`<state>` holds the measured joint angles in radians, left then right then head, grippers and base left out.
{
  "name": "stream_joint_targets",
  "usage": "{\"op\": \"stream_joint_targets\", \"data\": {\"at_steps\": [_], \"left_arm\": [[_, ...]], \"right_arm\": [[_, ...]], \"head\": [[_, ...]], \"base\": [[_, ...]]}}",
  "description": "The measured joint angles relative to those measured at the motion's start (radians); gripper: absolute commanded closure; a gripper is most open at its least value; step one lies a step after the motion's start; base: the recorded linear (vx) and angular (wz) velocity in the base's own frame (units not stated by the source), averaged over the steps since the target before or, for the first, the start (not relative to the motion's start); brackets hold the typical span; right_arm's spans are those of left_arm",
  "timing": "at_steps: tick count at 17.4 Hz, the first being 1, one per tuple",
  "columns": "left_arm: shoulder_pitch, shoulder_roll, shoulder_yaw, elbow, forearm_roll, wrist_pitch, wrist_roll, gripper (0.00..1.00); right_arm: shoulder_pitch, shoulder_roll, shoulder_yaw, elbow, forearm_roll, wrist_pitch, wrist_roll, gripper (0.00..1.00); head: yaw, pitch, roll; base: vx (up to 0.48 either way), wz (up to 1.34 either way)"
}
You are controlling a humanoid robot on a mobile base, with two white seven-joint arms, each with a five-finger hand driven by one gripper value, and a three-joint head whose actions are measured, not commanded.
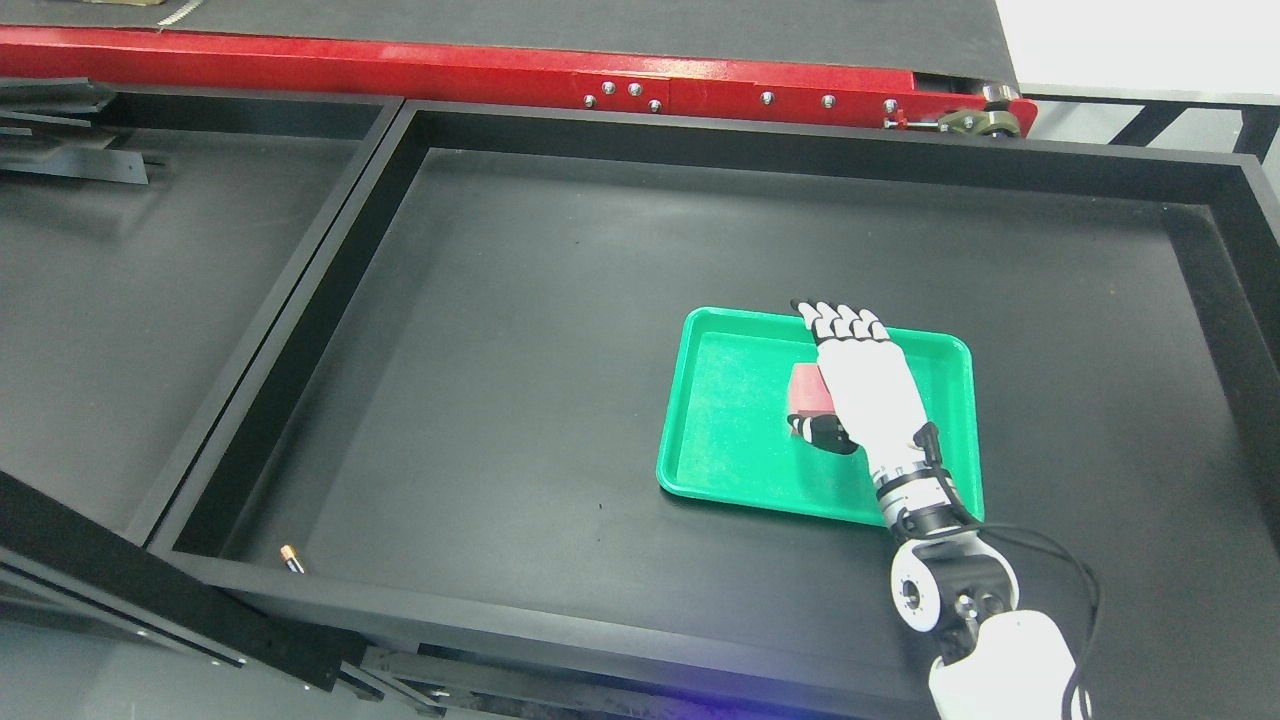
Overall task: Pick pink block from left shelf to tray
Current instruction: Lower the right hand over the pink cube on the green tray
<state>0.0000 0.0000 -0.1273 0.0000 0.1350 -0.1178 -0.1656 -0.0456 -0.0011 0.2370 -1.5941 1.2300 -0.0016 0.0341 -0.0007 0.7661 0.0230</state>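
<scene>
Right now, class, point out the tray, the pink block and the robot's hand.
tray [730,420], head view, bare green floor.
pink block [806,390], head view, visible left face.
right hand [865,385], head view, back of the palm.

Supporting surface: a black shallow-walled bin [620,250] with a raised rim on all sides, matte floor. A second black bin [150,300] adjoins it on the left, separated by a shared wall. A red beam [450,65] runs along the far edge. Directly on the main bin's floor: one green tray [720,400], right of centre, and a small cylindrical item [291,558] near the front left corner, type indeterminate.
</scene>
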Motion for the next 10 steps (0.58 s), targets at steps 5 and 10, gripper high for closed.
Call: {"op": "stream_joint_targets", "data": {"at_steps": [5,10], "left_arm": [[0.0,0.0,0.0,0.0,0.0,0.0,0.0,0.0],[0.0,0.0,0.0,0.0,0.0,0.0,0.0,0.0]], "right_arm": [[-0.007,0.0,-0.002,0.018,-0.002,-0.001,0.057,0.0],[-0.01,0.001,-0.003,0.036,-0.003,-0.001,0.087,0.0]], "head": [[0.0,0.0,0.0],[0.0,0.0,0.0]], "base": [[0.025,-0.01],[0.008,0.0]]}}
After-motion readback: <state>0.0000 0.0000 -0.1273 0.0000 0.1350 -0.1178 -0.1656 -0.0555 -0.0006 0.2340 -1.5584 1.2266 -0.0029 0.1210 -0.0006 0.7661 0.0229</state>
